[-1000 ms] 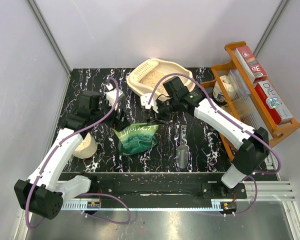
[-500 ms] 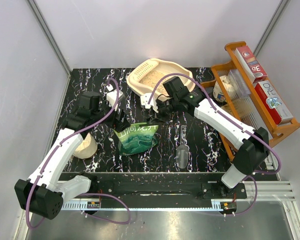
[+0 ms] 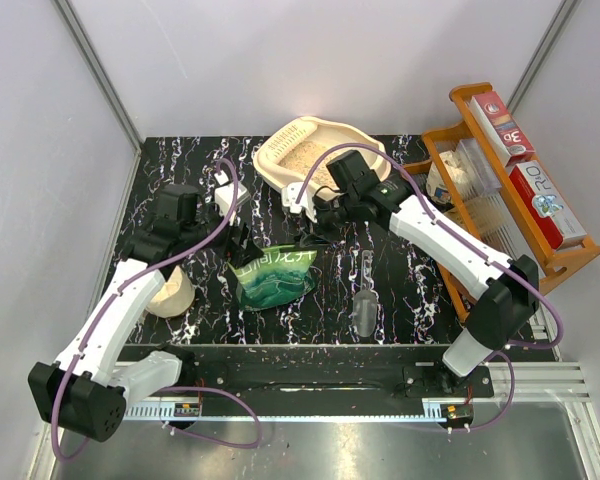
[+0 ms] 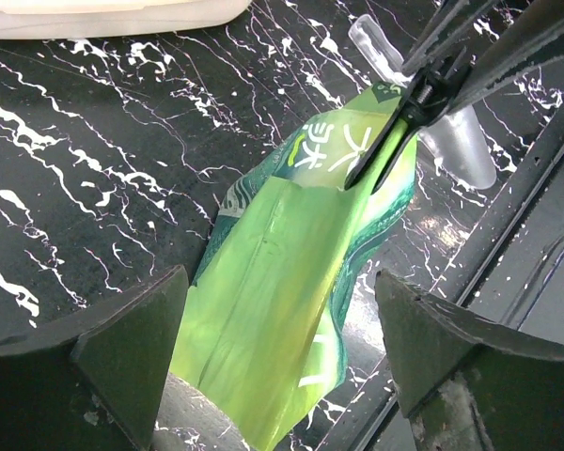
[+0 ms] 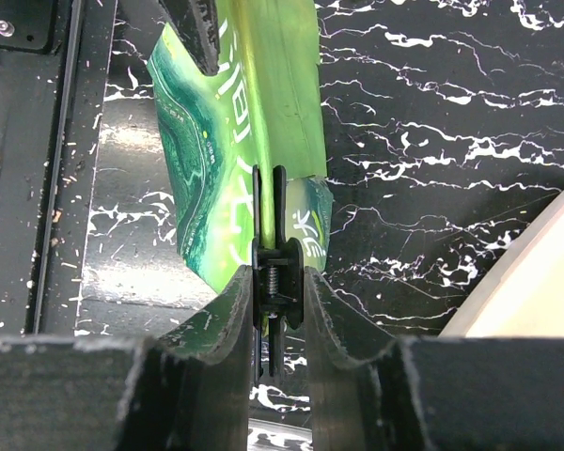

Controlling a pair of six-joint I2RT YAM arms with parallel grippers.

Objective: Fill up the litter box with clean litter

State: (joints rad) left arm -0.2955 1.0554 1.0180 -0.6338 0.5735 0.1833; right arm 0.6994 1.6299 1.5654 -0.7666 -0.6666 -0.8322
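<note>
- Tabletop [image 3: 180,160] with a black marble pattern, where two robot arms meet over a green bag [image 3: 272,278] lying near the middle.
- Litter box [image 3: 365,150] sits at the far edge, just beyond the bag. Clean litter [image 3: 302,158] covers only part of its floor.
- Right gripper [image 5: 273,272] is pressed narrowly onto a black clip [image 5: 268,211], whose jaws are squeezed open around the bag's top edge.
- Left gripper [image 4: 277,282] is spread wide, with a finger on each side of the bag's opposite end. It is not squeezing the bag.
- Change over the last second is slight. The right gripper has closed further but stayed in place, and the left arm has hardly moved.
- Meaning for the task: the open clip is still around the bag's edge, so it probably has to come off before more litter can be poured.
- Clear scoop [image 3: 363,300] lies beside the bag, unheld.
</note>
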